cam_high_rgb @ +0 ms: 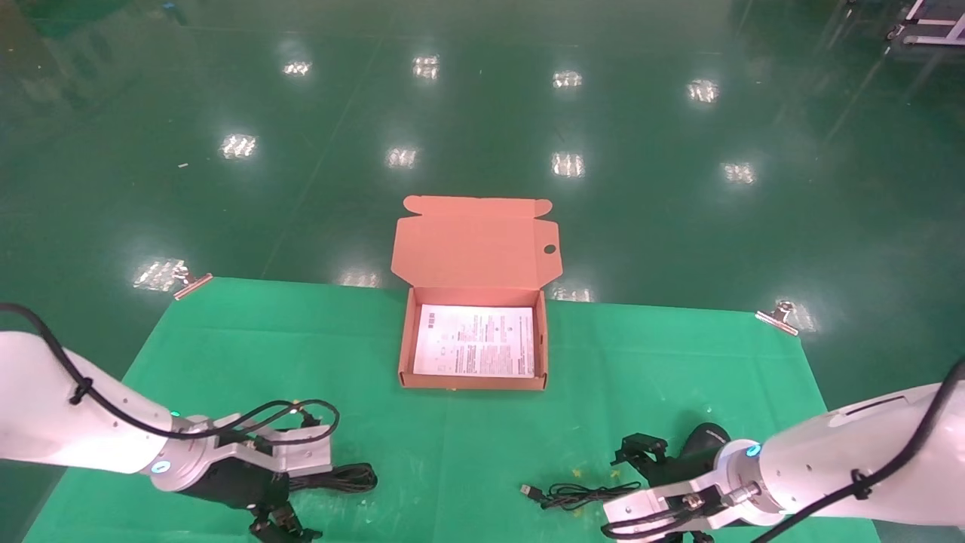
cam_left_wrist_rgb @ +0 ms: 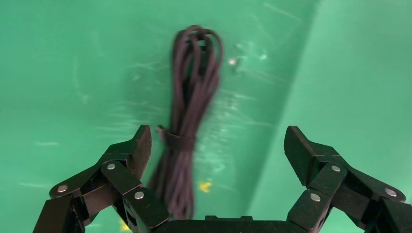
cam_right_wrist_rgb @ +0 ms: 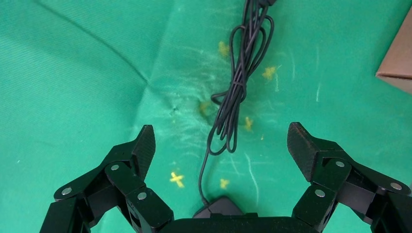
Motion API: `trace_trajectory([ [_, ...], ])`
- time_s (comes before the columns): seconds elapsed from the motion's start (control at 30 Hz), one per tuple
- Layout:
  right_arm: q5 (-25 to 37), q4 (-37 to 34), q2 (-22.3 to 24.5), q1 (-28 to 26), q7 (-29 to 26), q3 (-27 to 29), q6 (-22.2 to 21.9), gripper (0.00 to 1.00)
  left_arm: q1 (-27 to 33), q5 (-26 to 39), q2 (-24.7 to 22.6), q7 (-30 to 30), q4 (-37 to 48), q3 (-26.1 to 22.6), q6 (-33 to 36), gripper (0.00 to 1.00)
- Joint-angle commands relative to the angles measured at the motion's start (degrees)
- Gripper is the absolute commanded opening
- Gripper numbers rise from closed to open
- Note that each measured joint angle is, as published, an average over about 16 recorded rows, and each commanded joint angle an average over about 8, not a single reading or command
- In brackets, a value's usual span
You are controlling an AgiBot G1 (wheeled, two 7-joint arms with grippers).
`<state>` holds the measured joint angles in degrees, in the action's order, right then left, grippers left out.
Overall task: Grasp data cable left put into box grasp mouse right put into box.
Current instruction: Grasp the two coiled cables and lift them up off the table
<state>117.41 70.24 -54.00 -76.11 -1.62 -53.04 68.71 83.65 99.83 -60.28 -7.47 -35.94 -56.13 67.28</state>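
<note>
At lower left of the head view, my left hand (cam_left_wrist_rgb: 217,150) hangs spread over the data cable (cam_left_wrist_rgb: 187,126) to straddle it, while my right hand (cam_right_wrist_rgb: 221,145) waits spread above the mouse (cam_high_rgb: 705,441).

Data cable (cam_left_wrist_rgb: 187,121): thin, black, wound into a long narrow bundle, cinched by a band near the middle, looped at one end; flat on the green counter (cam_high_rgb: 467,452) at its near left.

Mouse (cam_high_rgb: 697,446): small, black, oval; on the counter at near right, largely hidden in the head view. Thin black cord (cam_right_wrist_rgb: 238,92) attached, gathered into a loose tied bundle, trailing leftward to a USB plug (cam_high_rgb: 529,492).

Box (cam_high_rgb: 473,381): shallow, salmon-pink cardboard, open at the counter's far middle. Tabbed flap lid (cam_high_rgb: 475,245) tipped back, small round hole near one edge. White printed sheet (cam_high_rgb: 475,341) lining the bottom.
</note>
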Motion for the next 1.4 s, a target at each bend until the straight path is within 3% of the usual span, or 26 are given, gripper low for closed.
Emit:
trace_trajectory([
  [0.03,0.21,-1.23,-0.66,0.08,0.05,-0.05,-0.58,1.00,0.34,-0.03,-0.80,1.04,1.94,0.10,-0.61,1.00],
  [0.37,0.80,-7.85,-3.96,-0.22,0.93,-0.39,-2.55,1.00,1.78,-0.79,-3.60,6.10,11.18,0.73,-2.57,1.00],
  [0.4,0.95,-8.49,-4.23,-0.25,1.07,-0.44,-2.79,1.00,1.93,-0.99,-3.73,6.51,12.01,0.86,-2.62,0.96],
  [0.43,1.11,-9.13,-4.49,-0.25,1.17,-0.49,-3.08,0.97,2.11,-1.15,-3.88,6.95,12.81,0.97,-2.67,0.86],
  [0.63,2.19,-11.66,-5.62,0.08,1.22,-0.75,-4.80,0.22,3.07,-1.76,-4.78,9.11,16.55,1.37,-2.78,0.11],
  [0.67,2.31,-11.91,-5.74,0.17,1.13,-0.75,-5.09,0.10,3.19,-1.78,-4.95,9.43,17.02,1.39,-2.82,0.02],
  [0.7,2.41,-12.09,-5.82,0.23,1.05,-0.75,-5.33,0.00,3.29,-1.83,-5.08,9.66,17.41,1.42,-2.85,0.00],
  [1.4,2.47,-12.09,-5.83,0.34,1.01,-0.65,-5.53,0.00,3.37,-1.91,-5.14,9.75,17.59,1.46,-2.84,0.00],
])
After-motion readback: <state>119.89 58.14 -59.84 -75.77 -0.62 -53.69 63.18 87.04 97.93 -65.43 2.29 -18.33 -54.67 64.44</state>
